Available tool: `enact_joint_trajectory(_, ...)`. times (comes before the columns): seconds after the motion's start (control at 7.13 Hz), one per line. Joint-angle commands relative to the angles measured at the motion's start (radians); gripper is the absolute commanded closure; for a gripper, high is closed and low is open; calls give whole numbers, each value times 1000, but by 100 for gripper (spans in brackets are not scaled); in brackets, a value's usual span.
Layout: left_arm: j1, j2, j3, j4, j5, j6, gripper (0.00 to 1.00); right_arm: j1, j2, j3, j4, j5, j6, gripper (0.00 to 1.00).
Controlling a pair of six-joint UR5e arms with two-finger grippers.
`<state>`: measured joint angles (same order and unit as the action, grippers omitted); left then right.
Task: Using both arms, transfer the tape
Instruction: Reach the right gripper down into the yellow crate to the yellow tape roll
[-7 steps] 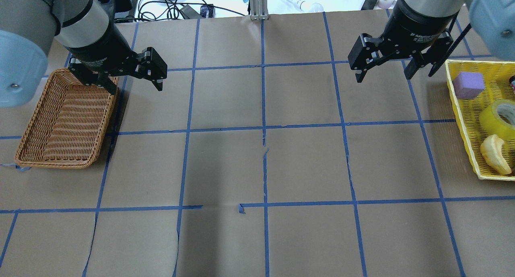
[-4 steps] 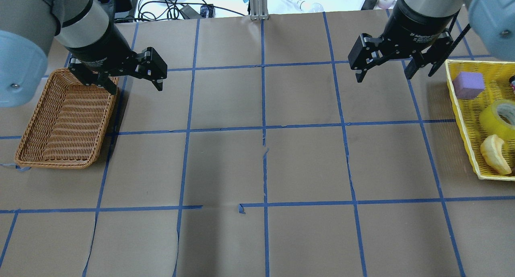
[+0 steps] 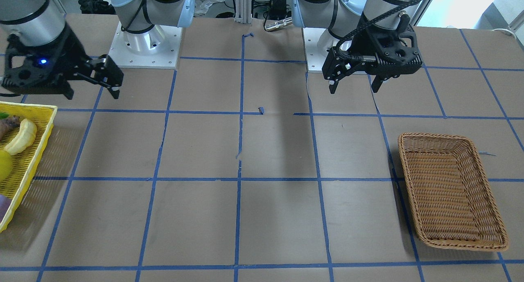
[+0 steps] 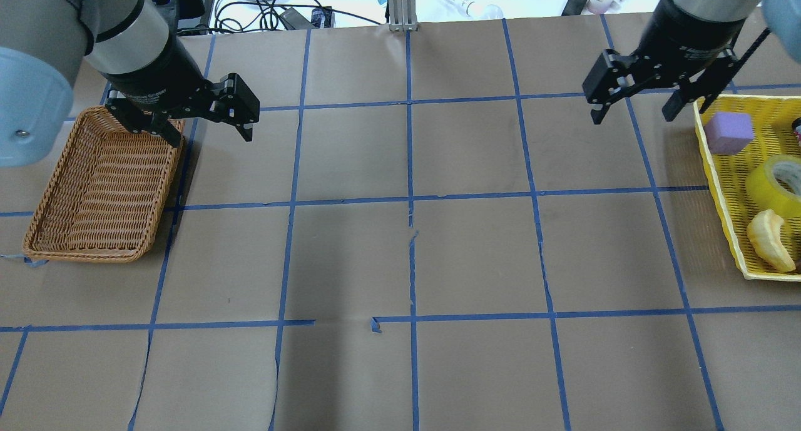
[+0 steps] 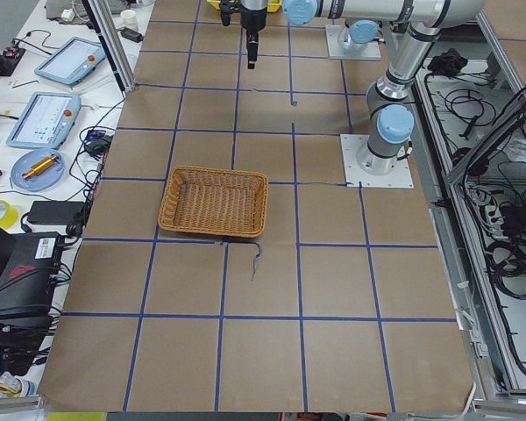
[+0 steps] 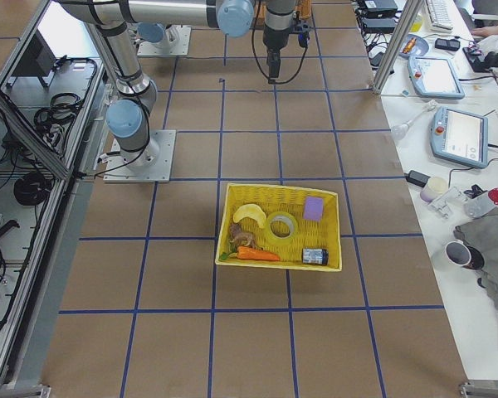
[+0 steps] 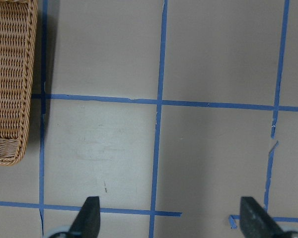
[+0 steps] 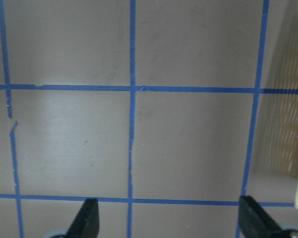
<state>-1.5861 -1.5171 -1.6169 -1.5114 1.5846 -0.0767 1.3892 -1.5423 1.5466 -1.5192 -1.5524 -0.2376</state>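
The yellow tape roll (image 4: 776,184) lies in the yellow basket (image 4: 719,168) at the table's right edge, between a purple block and a banana; it also shows in the exterior right view (image 6: 280,225). My right gripper (image 4: 633,113) is open and empty, above the table just left of the basket's far corner, short of the tape. My left gripper (image 4: 209,137) is open and empty, beside the far right corner of the wicker basket (image 4: 81,256). Both wrist views show only brown paper and blue grid lines between the open fingers.
The yellow basket also holds a purple block (image 4: 729,132), a banana (image 4: 770,238), a carrot (image 6: 257,254) and a small black can (image 6: 315,256). The brown wicker basket (image 3: 450,192) holds nothing. Cables and devices lie beyond the table's far edge.
My right gripper has moved right and toward the table's far side, closer to the yellow basket, still open. The left arm has not moved.
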Motion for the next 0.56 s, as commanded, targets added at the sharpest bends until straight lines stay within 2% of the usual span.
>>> enact_joint_trajectory(0.0,0,0,0,-3,0,0,0,-250,59,1,-10,0,-382,0)
enact_joint_trajectory(0.14,0,0,2,-4,0,0,0,-353,120,1,-45,3,-533,0)
enact_joint_trajectory(0.28,1,0,2,-6,0,0,0,-433,207,7,-135,2,-645,0)
enact_joint_trajectory(0.42,0,2,3,-6,0,0,0,-485,264,18,-194,5,-711,0)
